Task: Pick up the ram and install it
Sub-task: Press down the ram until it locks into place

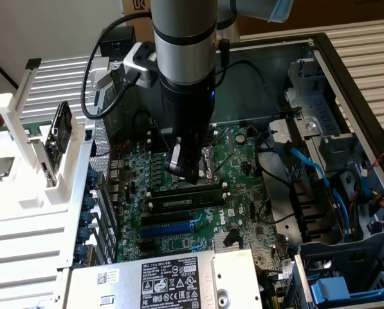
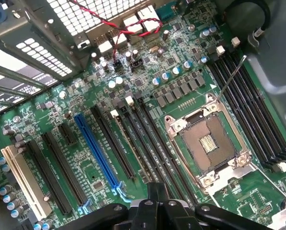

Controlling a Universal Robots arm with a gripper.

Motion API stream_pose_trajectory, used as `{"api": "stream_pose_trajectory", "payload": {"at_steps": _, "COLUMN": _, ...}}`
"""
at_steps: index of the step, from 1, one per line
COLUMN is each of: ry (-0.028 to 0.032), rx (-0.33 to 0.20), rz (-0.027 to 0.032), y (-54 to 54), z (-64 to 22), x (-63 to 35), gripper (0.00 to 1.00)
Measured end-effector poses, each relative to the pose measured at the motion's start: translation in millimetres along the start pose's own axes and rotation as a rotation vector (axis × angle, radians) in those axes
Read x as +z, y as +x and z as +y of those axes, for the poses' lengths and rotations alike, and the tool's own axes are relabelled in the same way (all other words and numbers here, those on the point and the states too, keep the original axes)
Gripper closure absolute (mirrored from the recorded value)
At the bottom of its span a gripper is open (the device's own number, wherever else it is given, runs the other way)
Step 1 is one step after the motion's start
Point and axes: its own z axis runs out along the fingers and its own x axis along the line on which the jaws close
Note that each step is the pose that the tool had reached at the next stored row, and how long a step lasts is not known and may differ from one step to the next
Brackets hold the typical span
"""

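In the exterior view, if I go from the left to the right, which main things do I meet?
White plastic rack → motherboard with the end effector above the ram → blue cables → ribbed metal surface beside the case.

Silver-grey cylindrical arm (image 1: 183,35) with a thin dark seam ring round it, pale blue cap (image 1: 282,9) at a joint on the exterior view's right. Below the silver, a black tubular wrist section (image 1: 186,106) with a small blue light. Grey-and-black camera block (image 1: 139,64) bolted on the exterior view's left, black cable (image 1: 89,84) looping out from it. Black gripper (image 1: 186,168) tapering downward; in the wrist view, glossy black linkage arms (image 2: 157,211) with round pivot screws.
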Motion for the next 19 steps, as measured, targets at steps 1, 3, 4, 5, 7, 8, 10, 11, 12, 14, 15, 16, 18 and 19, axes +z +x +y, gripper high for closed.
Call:
{"api": "stream_pose_trajectory", "payload": {"at_steps": 1, "ry": 0.0006, "rx": 0.014, "rz": -0.0005, "y": 0.0, "z": 0.0, "x": 0.0, "gripper": 0.9}}
{"api": "stream_pose_trajectory", "payload": {"at_steps": 3, "ry": 0.0016, "rx": 0.04, "rz": -0.0013, "y": 0.0, "z": 0.0, "x": 0.0, "gripper": 0.9}}
{"api": "stream_pose_trajectory", "payload": {"at_steps": 4, "ry": 0.0021, "rx": 0.052, "rz": -0.0018, "y": 0.0, "z": 0.0, "x": 0.0, "gripper": 0.9}}
{"api": "stream_pose_trajectory", "payload": {"at_steps": 5, "ry": 0.0026, "rx": 0.064, "rz": -0.0022, "y": 0.0, "z": 0.0, "x": 0.0, "gripper": 0.9}}
{"api": "stream_pose_trajectory", "payload": {"at_steps": 7, "ry": 0.0036, "rx": 0.089, "rz": -0.0031, "y": 0.0, "z": 0.0, "x": 0.0, "gripper": 0.9}}
{"api": "stream_pose_trajectory", "payload": {"at_steps": 8, "ry": 0.0052, "rx": 0.129, "rz": -0.0046, "y": 0.0, "z": 0.0, "x": 0.0, "gripper": 0.9}}
{"api": "stream_pose_trajectory", "payload": {"at_steps": 10, "ry": 0.0064, "rx": 0.157, "rz": -0.0056, "y": 0.0, "z": 0.0, "x": 0.0, "gripper": 0.9}}
{"api": "stream_pose_trajectory", "payload": {"at_steps": 11, "ry": 0.0069, "rx": 0.17, "rz": -0.0061, "y": 0.0, "z": 0.0, "x": 0.0, "gripper": 0.9}}
{"api": "stream_pose_trajectory", "payload": {"at_steps": 12, "ry": 0.0074, "rx": 0.184, "rz": -0.0065, "y": 0.0, "z": 0.0, "x": 0.0, "gripper": 0.9}}
{"api": "stream_pose_trajectory", "payload": {"at_steps": 14, "ry": 0.0086, "rx": 0.212, "rz": -0.0075, "y": 0.0, "z": 0.0, "x": 0.0, "gripper": 0.9}}
{"api": "stream_pose_trajectory", "payload": {"at_steps": 15, "ry": 0.0091, "rx": 0.225, "rz": -0.0081, "y": 0.0, "z": 0.0, "x": 0.0, "gripper": 0.9}}
{"api": "stream_pose_trajectory", "payload": {"at_steps": 16, "ry": 0.0097, "rx": 0.239, "rz": -0.0086, "y": 0.0, "z": 0.0, "x": 0.1, "gripper": 0.9}}
{"api": "stream_pose_trajectory", "payload": {"at_steps": 18, "ry": 0.0108, "rx": 0.267, "rz": -0.0095, "y": 0.0, "z": 0.0, "x": 0.1, "gripper": 0.9}}
{"api": "stream_pose_trajectory", "payload": {"at_steps": 19, "ry": 0.0114, "rx": 0.281, "rz": -0.0101, "y": 0.0, "z": 0.0, "x": 0.1, "gripper": 0.9}}
